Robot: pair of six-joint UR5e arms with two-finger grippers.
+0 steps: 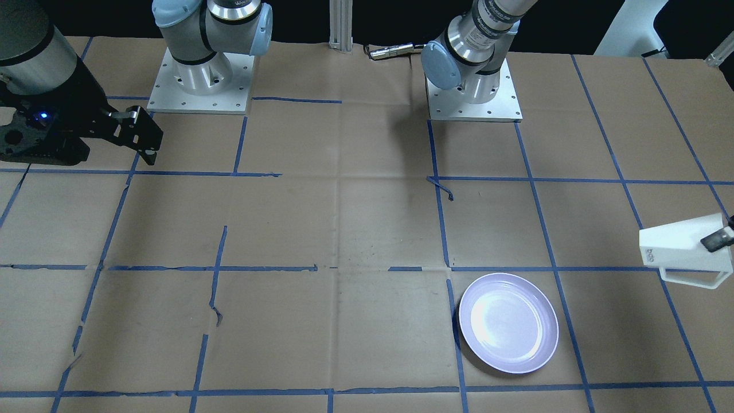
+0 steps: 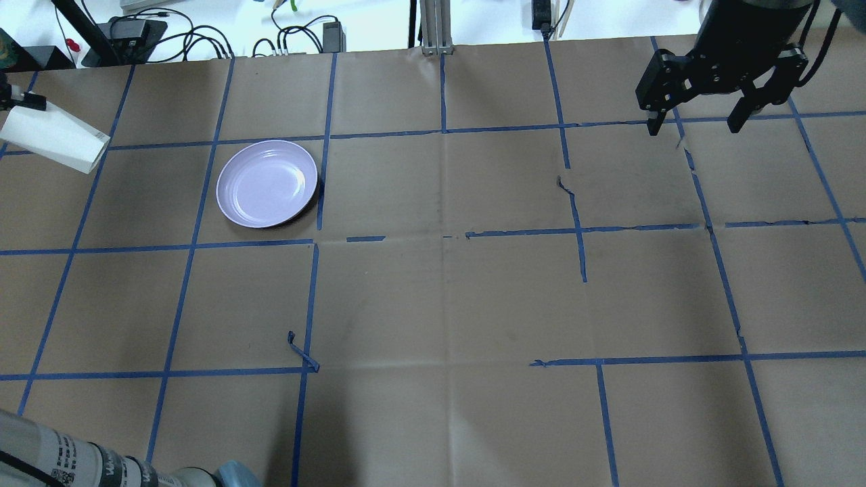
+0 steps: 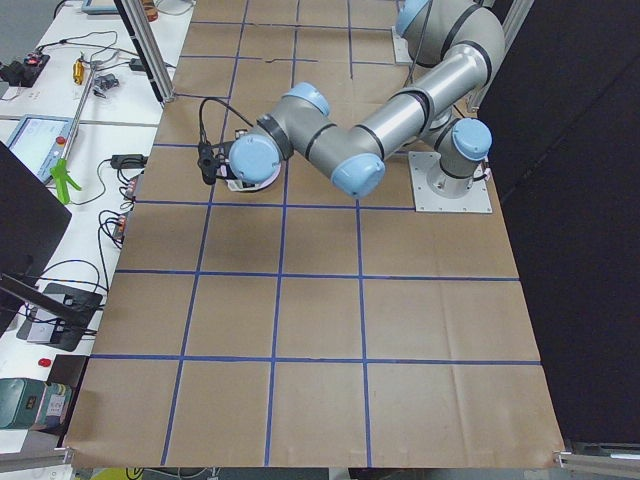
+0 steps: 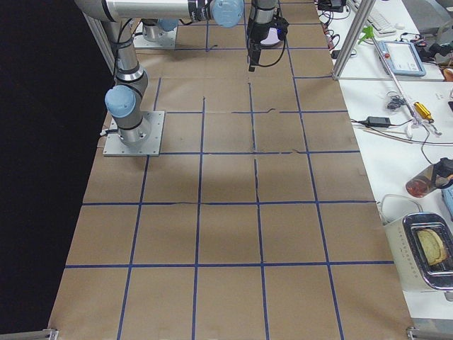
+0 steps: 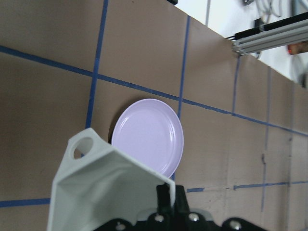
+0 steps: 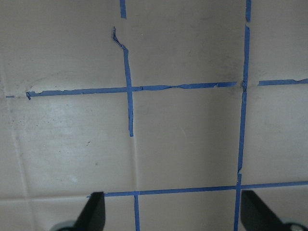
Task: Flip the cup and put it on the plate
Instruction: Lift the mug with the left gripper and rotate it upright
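The cup (image 1: 679, 255) hangs in the air on its side, well apart from the plate (image 1: 508, 323). In the overhead view it sits between 9 and 10 o'clock of the plate, close to the picture's left edge. In the front-facing view its base points to 9 o'clock and its open handle to 6 o'clock. The small grey print on the base is too small to read. The left gripper (image 1: 717, 240) is clamped on the cup's wall near the rim; in the wrist view one dark finger (image 5: 167, 197) lies against the rim, with the plate on the table beyond it. The plate lies flat on the brown paper (image 2: 446, 304), its 3 o'clock edge in the overhead view just beside a blue tape line (image 2: 323, 135). Bare paper spreads wide from it toward 3 and 6 o'clock. The right gripper (image 2: 695, 126) hovers far off toward 2 o'clock of the table's centre, its jaws spread wide with nothing between them. Lettering on the left arm (image 1: 487, 23) is too blurred to read.
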